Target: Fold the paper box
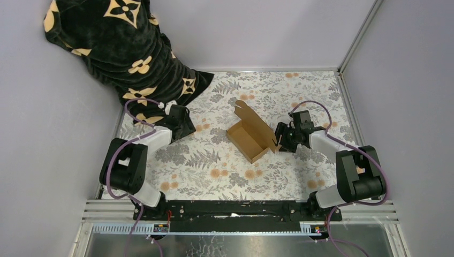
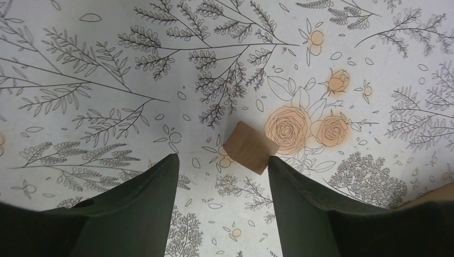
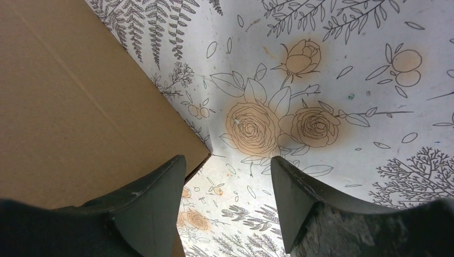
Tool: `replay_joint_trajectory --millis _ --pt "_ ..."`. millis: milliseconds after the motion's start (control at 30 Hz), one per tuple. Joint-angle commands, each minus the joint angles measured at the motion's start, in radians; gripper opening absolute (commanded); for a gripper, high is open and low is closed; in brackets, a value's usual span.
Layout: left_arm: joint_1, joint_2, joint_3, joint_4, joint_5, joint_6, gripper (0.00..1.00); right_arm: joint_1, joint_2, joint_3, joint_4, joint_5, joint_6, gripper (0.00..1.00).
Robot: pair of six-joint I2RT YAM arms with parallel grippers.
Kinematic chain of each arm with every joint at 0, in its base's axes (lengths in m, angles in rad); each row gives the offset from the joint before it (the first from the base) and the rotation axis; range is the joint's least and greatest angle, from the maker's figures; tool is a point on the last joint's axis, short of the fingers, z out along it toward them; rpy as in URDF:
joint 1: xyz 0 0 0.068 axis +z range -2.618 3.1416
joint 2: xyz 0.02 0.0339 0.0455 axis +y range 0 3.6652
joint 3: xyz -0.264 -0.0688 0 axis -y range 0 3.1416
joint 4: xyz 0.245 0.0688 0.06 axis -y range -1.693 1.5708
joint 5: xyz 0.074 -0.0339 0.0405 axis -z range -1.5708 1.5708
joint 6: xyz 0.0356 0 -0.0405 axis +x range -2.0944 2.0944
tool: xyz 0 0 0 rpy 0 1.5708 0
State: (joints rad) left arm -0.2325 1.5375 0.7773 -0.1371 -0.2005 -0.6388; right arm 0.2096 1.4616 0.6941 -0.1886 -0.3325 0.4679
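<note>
Paper box (image 1: 250, 140) at centre of table (image 1: 203, 176), lid flap upright. Right gripper (image 1: 280, 137) just beside lid, jaws apart, holding nothing. Left gripper (image 1: 183, 126) well apart from box, likewise spread, empty. My worry: unbraced box skids or lid creases if right finger pushes alone.

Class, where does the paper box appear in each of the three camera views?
Top external: paper box at centre, slightly right, lid raised.
Left wrist: not clearly in it; a small brown square at centre and a brown sliver at lower right could be cardboard.
Right wrist: fills the left side, corner near centre.
Shared landmark: the floral table cover.
</note>
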Motion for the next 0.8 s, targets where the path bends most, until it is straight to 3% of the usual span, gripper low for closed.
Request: replay_joint_trajectory --millis 0,767 --pt "0.008 0.051 0.025 0.076 0.023 0.03 0.68 0.007 0.002 0.035 0.011 0.006 -0.001 0.67" --pt "0.009 0.134 0.126 0.077 0.039 0.034 0.65 0.007 0.01 0.013 0.04 -0.016 -0.009 0.67"
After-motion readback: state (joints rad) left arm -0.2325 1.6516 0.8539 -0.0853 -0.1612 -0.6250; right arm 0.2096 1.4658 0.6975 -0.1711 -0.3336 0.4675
